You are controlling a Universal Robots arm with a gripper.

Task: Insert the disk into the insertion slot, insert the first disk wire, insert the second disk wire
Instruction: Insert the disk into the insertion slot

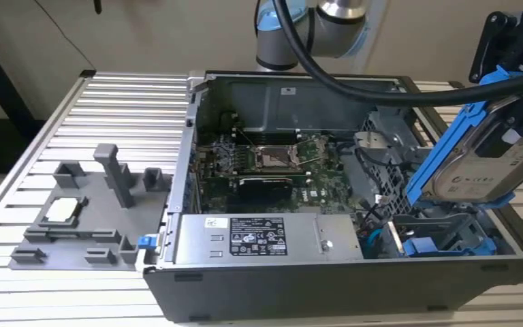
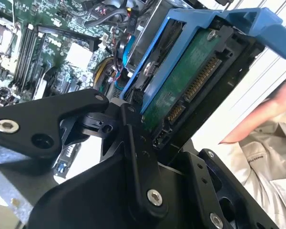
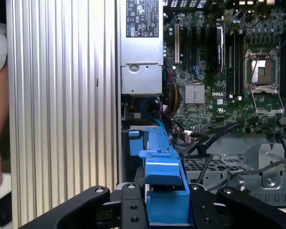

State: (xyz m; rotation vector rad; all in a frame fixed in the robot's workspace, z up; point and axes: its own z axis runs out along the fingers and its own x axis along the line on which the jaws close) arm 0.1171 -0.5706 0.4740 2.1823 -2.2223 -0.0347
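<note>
The robot arm (image 1: pixel 334 20) holds the disk (image 1: pixel 484 160) in the air over the open computer case (image 1: pixel 334 293), on the exterior view's right, its tool (image 1: pixel 516 88) clamped on the bright blue carrier frame. The disk hangs steeply tilted with its pale label facing outward, above the insertion slot (image 1: pixel 434 228) and clear of it, so the drive is not yet seated. In the second wrist view the tool (image 2: pixel 167 148) grips the disk (image 2: pixel 190 81) with the green circuit board and its row of connector pins turned to the camera. In the first wrist view the black fingers (image 3: pixel 128 210) of the tool (image 3: pixel 167 205) press on either side of the blue frame (image 3: pixel 164 186). Inside the case lie the motherboard (image 1: pixel 261 160) and, just beside the slot, the labelled grey power supply box (image 1: pixel 243 238). A thick black cable (image 1: pixel 353 88) sweeps across the top of the case toward the tool. The case rests on a ribbed metal table (image 1: pixel 107 95), where a grey moulded fixture (image 1: pixel 89 204) stands right beside it on the exterior view's left. A person's hand (image 2: pixel 262 119) shows at the edge of the second wrist view, near the table but not touching the disk.
</note>
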